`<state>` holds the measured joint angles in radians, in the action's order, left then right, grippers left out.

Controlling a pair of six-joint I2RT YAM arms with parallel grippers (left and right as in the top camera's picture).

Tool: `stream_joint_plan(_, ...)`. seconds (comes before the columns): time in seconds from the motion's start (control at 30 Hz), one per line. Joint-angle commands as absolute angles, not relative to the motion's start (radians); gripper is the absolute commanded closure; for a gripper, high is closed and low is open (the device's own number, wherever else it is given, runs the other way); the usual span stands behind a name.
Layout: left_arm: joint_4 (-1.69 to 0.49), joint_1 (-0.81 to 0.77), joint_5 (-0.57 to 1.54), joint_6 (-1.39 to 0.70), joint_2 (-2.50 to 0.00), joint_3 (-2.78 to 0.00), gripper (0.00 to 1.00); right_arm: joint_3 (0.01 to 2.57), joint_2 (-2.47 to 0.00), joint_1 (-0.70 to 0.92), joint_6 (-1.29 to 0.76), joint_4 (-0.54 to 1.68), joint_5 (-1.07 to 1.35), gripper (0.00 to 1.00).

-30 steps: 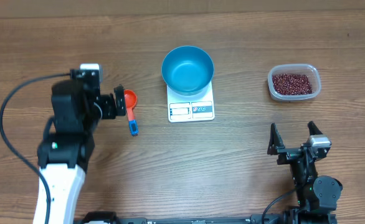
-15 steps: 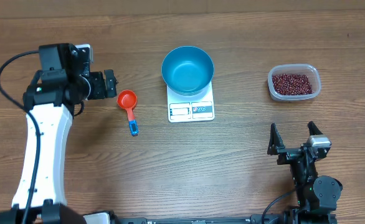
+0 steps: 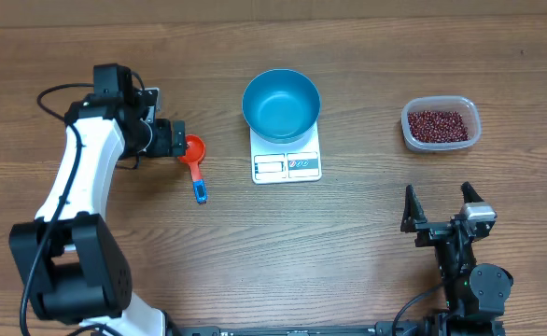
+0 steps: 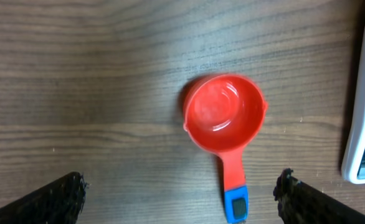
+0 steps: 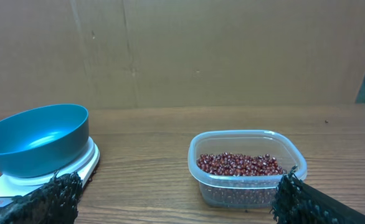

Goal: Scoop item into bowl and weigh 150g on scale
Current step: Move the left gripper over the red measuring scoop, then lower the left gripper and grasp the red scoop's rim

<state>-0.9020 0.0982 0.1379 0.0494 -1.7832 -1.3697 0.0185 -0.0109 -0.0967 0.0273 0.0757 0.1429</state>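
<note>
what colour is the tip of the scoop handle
Blue. The scoop is red-orange with a blue handle tip, clearest in the left wrist view.

Looks like a robotics lab bench, not a home: wood-grain table (image 3: 273, 243), plain brown cardboard backdrop (image 5: 232, 50) behind it, left arm (image 3: 77, 182) and right arm (image 3: 469, 271) mounted at its near edge.

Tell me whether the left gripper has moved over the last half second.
Yes. The left gripper has moved toward the scale, closing its gap to the red scoop.
</note>
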Motion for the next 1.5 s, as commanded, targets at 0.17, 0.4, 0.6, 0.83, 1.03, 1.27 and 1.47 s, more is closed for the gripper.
stream_joint_plan(0.17, -0.957, 0.084, 0.12, 0.09, -1.901, -1.482, 0.0, 0.008, -0.003, -0.092, 0.031, 0.072, 0.147, 0.0)
stream_joint_plan(0.4, -0.937, 0.084, 0.12, 0.09, -1.925, -1.482, 0.0, 0.008, -0.003, -0.092, 0.031, 0.072, 0.147, 0.0)
stream_joint_plan(0.6, -0.929, 0.083, 0.125, 0.083, -1.987, -1.482, 0.01, 0.008, -0.003, -0.092, 0.031, 0.072, 0.147, 0.0)
stream_joint_plan(0.83, -0.895, 0.083, 0.123, 0.083, -2.028, -1.482, 0.0, 0.008, -0.003, -0.092, 0.03, 0.072, 0.147, 0.0)
stream_joint_plan(1.03, -0.889, 0.084, 0.105, 0.083, -2.04, -1.481, 0.01, 0.008, -0.003, -0.092, 0.03, 0.072, 0.147, 0.0)
stream_joint_plan(1.27, -0.884, 0.084, 0.1, 0.083, -2.04, -1.478, 0.0, 0.008, -0.003, -0.092, 0.03, 0.072, 0.147, 0.0)
stream_joint_plan(1.47, -0.882, 0.083, 0.073, 0.083, -2.04, -1.474, 0.01, 0.008, -0.003, -0.092, 0.031, 0.072, 0.147, 0.0)
